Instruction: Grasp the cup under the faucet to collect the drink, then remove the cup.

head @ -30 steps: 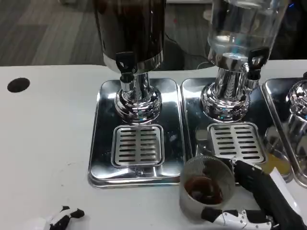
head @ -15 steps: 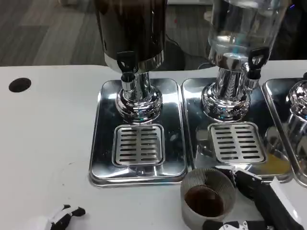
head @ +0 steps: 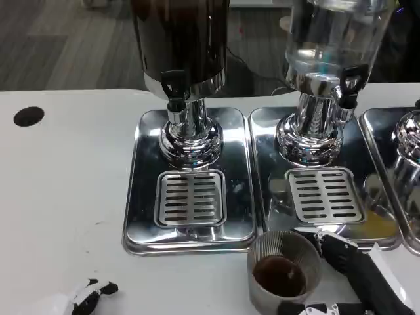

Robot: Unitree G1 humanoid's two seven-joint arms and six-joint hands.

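A ribbed clear cup [head: 282,269] with dark drink in its bottom stands on the white table, just in front of the metal trays. My right hand [head: 354,279] grips it from the right, fingers wrapped around its wall. The dark drink dispenser [head: 180,46] stands at the back, its black faucet [head: 174,88] over the slotted drip grate [head: 190,199]. My left hand [head: 82,298] lies at the bottom left edge, far from the cup, holding nothing; its fingertips show, the rest is mostly cut off by the frame.
A clear dispenser [head: 331,46] stands on the second steel tray [head: 262,131], with its own grate [head: 325,195]. A third tray and chrome base [head: 407,144] sit at the right edge. A dark round hole [head: 28,116] marks the table's left.
The cup in my right hand moved toward me and down onto the table in front of the trays, then stayed nearly still. The left hand barely shifted.
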